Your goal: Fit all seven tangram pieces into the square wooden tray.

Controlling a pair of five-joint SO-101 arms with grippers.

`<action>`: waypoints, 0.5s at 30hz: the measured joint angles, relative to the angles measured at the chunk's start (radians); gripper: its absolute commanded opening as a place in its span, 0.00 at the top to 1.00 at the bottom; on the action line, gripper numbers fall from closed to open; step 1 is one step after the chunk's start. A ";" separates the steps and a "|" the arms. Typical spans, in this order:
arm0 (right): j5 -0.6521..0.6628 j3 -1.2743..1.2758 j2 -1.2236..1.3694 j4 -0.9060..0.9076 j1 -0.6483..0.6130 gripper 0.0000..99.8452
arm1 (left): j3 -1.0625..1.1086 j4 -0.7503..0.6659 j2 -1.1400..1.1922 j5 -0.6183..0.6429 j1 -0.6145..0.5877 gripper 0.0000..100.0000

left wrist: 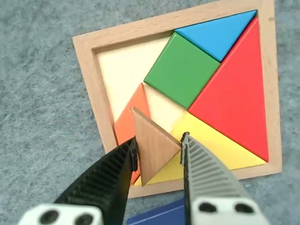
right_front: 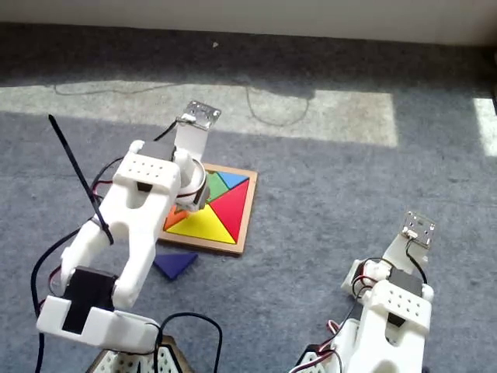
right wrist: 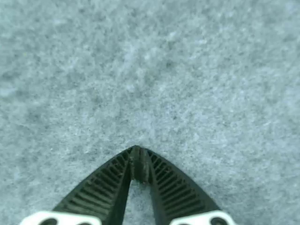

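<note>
Hold firm with the left pincer (left wrist: 159,142), clamped on a bare-wood triangle (left wrist: 152,152) tilted over the tray (left wrist: 86,70), by the orange parallelogram (left wrist: 127,124). Aim for the bare gap (left wrist: 123,70) beside the green square (left wrist: 182,69); 5 pieces already seated. Level the triangle, match its edges, lower gently, then let go. Save the dark blue piece (right_front: 175,264) on the carpet for last. Leave the right pincer (right wrist: 139,164) clenched, empty, well apart.

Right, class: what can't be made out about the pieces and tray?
Held triangle, left wrist view: bare wood face shows; other face hidden.
Dark blue piece: cut off by the left wrist view's edge; left arm overlaps it in high view.
Tray, high view: left arm covers its left part.
</note>
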 measured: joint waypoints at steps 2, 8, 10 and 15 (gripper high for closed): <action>0.000 0.000 0.000 0.000 0.000 1.00 | 0.014 -0.031 0.008 0.014 0.023 0.86; 0.000 0.000 0.000 0.000 0.003 1.00 | -0.003 -0.072 0.126 0.058 0.032 0.86; 0.000 0.000 0.000 0.000 0.003 1.00 | -0.018 -0.072 0.140 0.058 0.031 0.86; 0.000 0.000 0.000 0.000 0.003 1.00 | -0.023 -0.072 0.141 0.058 0.031 0.76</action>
